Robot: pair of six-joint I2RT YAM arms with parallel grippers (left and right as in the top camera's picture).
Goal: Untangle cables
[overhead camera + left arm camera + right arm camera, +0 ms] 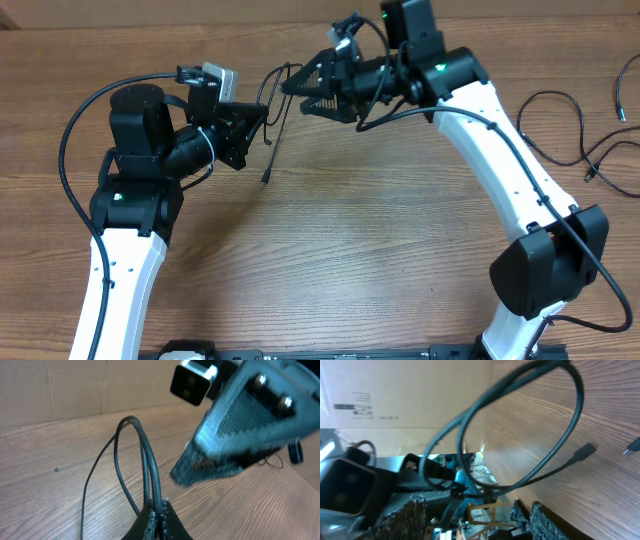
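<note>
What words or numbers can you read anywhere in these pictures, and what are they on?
No text here is clear enough to quote.
On the brown cardboard wall: a black bar and a few small printed lines, too small and blurred to read.
On the thin black cables and the brown wooden table: no writing seen.

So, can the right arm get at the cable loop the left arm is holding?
Probably yes. The left arm has its jaws shut on the cable loop, holding it out, and the right arm has open jaws right beside it, nothing in between.
</note>
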